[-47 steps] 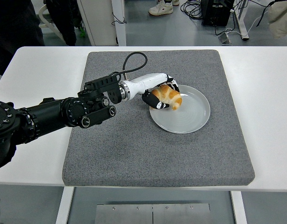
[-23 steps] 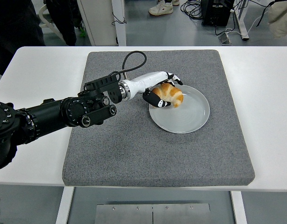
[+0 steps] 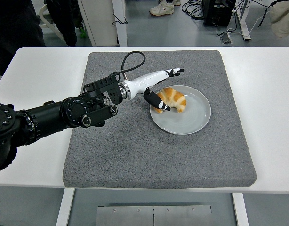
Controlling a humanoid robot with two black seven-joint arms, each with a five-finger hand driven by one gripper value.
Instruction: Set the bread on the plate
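Golden bread (image 3: pixel 172 99) lying on grey plate (image 3: pixel 194 120), left hand (image 3: pixel 159 87) spread wide, no legible writing

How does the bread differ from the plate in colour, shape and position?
The bread is golden brown; the plate is pale grey. The bread is a lumpy, curved piece, while the plate is round and flat. The bread lies on the plate's left part; the plate rests on the grey mat. The left hand holds neither.

Left arm comes in from the left edge, black and chunky, stretched out toward the middle. The left hand (image 3: pixel 159 88) is white with dark tips and it's opened up: fingers (image 3: pixel 175 71) pointing straight out, thumb (image 3: pixel 158 101) angled down, gripping nothing.
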